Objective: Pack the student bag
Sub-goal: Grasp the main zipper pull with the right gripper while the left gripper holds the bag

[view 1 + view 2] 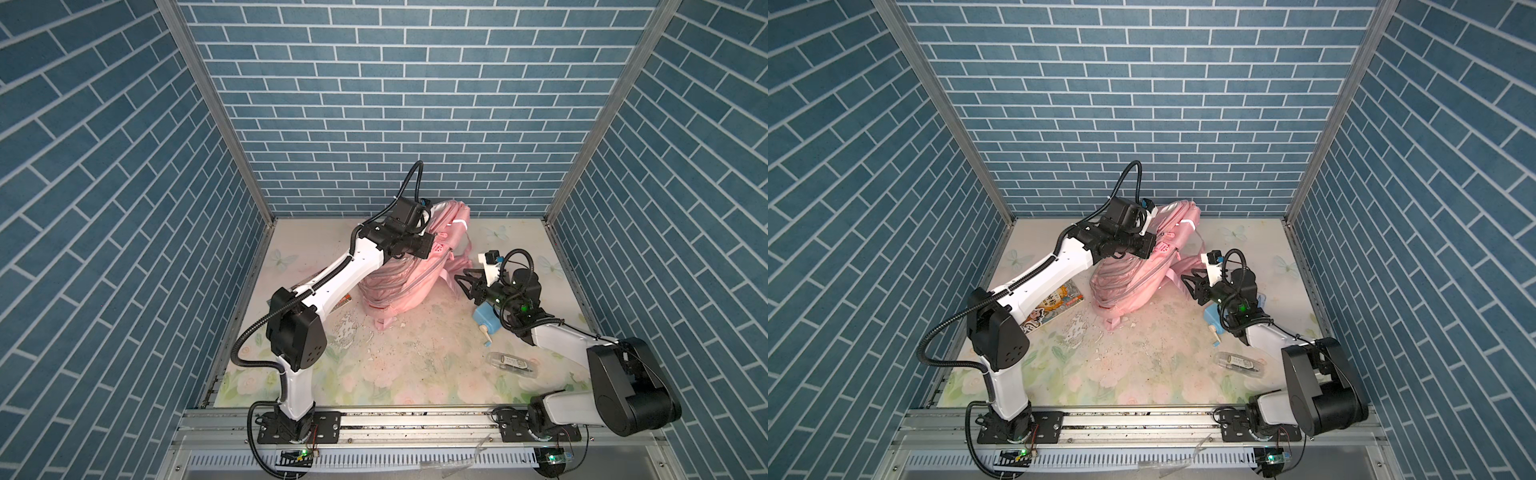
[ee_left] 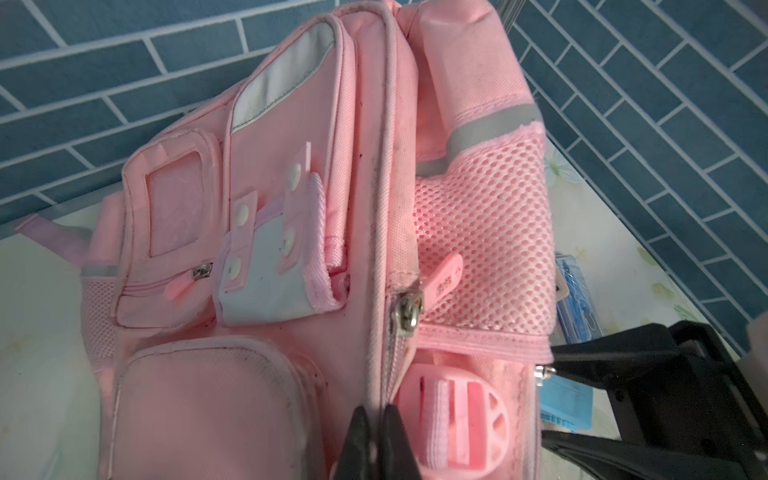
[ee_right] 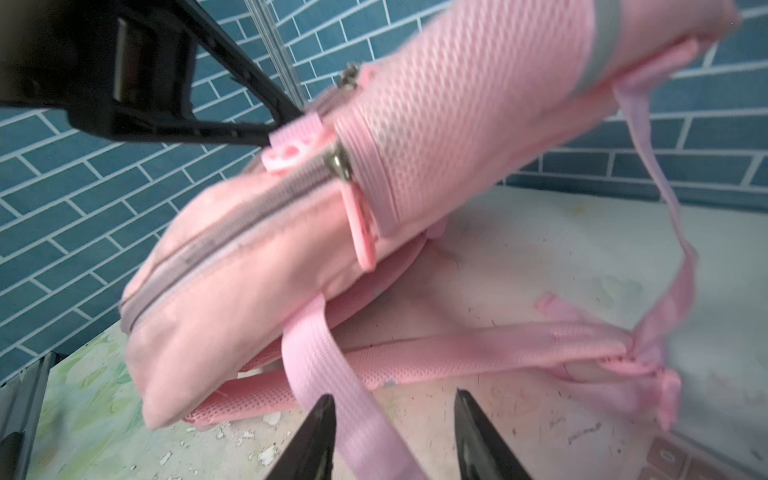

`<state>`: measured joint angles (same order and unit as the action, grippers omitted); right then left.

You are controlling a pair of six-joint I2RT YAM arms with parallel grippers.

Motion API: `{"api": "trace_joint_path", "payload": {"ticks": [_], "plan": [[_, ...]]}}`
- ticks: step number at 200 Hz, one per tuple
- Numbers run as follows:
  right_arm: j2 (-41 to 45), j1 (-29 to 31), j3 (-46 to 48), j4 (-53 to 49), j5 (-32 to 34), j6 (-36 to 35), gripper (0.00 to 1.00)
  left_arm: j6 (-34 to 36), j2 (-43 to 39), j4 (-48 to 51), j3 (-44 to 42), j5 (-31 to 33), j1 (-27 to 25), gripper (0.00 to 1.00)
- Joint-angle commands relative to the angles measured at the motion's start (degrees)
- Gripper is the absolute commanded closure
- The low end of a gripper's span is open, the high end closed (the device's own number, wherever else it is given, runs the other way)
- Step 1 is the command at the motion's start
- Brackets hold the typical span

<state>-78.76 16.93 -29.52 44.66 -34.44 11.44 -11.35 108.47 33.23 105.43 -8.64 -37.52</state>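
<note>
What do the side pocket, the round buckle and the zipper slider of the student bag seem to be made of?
Side pocket of the student bag: pink open mesh fabric, holes visible. Round buckle: smooth moulded pink plastic, probably. Zipper slider: shiny silver metal, apparently.

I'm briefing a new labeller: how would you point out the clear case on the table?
Look at the front right of the floral table, just left of the right arm's black elbow. The clear case lies flat there, alone. Unlike the blue box behind it, it is see-through, with dark items inside.
</note>
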Motion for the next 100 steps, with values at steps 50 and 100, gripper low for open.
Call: {"api": "trace_joint_path", "payload": {"ticks": [50,100], "plan": [[-4.2,1.8,-0.1,15.1,1.4,-9.4,0.56,-4.4,-6.1,-12.1,-3.1,-3.7,0.0,1.0],[-8.6,2.4,-3.1,16.9,3.3,-11.6,0.59,-4.6,-6.3,-12.0,-2.8,-3.4,0.0,1.0]]}}
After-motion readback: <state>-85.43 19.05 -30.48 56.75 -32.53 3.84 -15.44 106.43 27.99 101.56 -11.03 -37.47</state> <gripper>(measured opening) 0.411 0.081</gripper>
